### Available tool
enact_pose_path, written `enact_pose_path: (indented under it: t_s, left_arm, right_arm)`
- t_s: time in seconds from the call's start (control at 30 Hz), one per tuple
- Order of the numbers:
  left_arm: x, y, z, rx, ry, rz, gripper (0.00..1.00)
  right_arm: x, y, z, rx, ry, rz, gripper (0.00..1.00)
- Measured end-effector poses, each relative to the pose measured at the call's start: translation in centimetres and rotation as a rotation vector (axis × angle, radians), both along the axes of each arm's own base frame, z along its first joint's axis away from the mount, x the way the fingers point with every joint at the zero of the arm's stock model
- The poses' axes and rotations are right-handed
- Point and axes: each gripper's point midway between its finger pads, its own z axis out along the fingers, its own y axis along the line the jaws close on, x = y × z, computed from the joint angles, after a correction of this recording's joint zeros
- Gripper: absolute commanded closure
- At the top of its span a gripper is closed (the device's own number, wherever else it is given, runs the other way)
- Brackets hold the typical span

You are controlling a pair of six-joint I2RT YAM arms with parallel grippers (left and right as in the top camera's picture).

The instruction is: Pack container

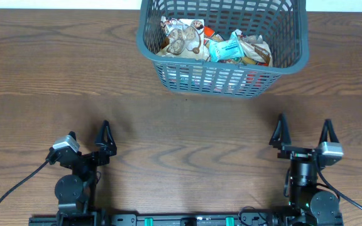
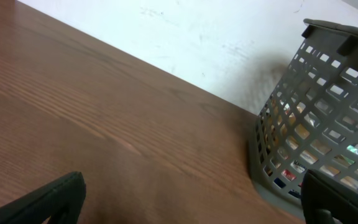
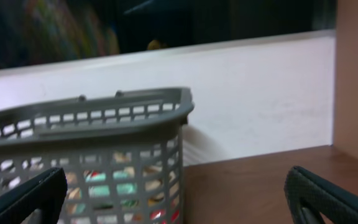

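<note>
Wood-grain table [image 1: 181, 125] is seen with the container [image 1: 222, 81] set at its far edge, snack packets [image 1: 231, 49] piled inside. Along the near edge, the left tool [image 1: 88, 130] is parked and the right tool [image 1: 304, 119] is moving, both spread wide, nothing gripped.

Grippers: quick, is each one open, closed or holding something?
Left gripper: open, holding nothing.
Right gripper: open, holding nothing.
</note>
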Motion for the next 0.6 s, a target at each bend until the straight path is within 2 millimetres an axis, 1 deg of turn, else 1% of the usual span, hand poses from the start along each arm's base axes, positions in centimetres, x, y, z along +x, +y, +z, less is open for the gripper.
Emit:
enact_pose_path:
  t_s: [0.27,0.4,0.6]
  left_arm:
    - [0.0,0.0,0.0,0.0,0.0,0.0,0.01]
    - [0.0,0.0,0.0,0.0,0.0,0.0,0.01]
    - [0.0,0.0,0.0,0.0,0.0,0.0,0.01]
  right_arm:
    - [0.8,0.8,-2.8,-0.019,0.063,0.044,0.01]
    - [1.0,1.7,-4.2,-0.064,0.096,0.087,0.01]
    - [1.3,2.9,-8.4,-0.146,0.244,0.153,0.01]
